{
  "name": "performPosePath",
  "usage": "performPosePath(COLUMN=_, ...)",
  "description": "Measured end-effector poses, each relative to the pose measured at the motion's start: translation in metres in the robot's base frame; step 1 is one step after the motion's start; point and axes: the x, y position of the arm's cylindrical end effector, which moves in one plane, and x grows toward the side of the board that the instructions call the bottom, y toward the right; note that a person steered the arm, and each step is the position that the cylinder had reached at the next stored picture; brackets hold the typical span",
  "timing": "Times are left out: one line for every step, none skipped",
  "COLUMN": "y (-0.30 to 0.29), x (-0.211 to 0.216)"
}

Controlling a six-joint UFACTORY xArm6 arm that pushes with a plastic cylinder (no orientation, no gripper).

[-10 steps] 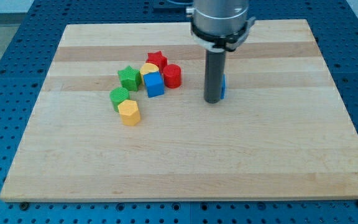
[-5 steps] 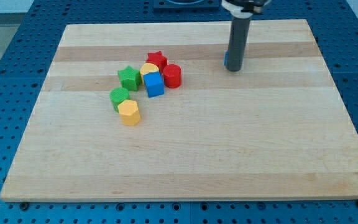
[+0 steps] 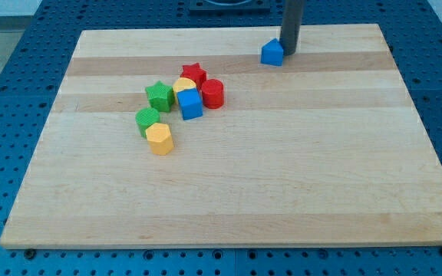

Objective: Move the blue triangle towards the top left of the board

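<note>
Just left of my tip (image 3: 289, 53) sits the blue triangle (image 3: 272, 52), touching it.

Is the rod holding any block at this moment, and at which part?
Nothing is held. My tip only stands against the right side of the blue triangle, near the view's top.

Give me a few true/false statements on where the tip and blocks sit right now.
1. My tip is at the right side of the blue triangle. True.
2. The blue triangle is in the cluster of blocks. False: it sits apart, near the view's top edge.
3. The red star is at the top of the cluster. True.
4. The yellow hexagon is right of the red cylinder. False: it is lower left of it.
5. The blue cube touches the board's edge. False: it is inside the cluster.
</note>
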Motion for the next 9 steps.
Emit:
performPosePath(y=-0.014, x=0.007)
performPosePath(y=-0.014, x=0.018)
performPosePath(y=-0.015, x=0.03)
performPosePath(y=-0.025, x=0.045)
performPosePath(y=-0.049, x=0.045)
performPosePath(y=-0.073, x=0.037)
performPosePath(y=-0.102, x=0.027)
performPosePath(y=-0.136, x=0.025)
performPosePath(y=-0.166, x=0.025)
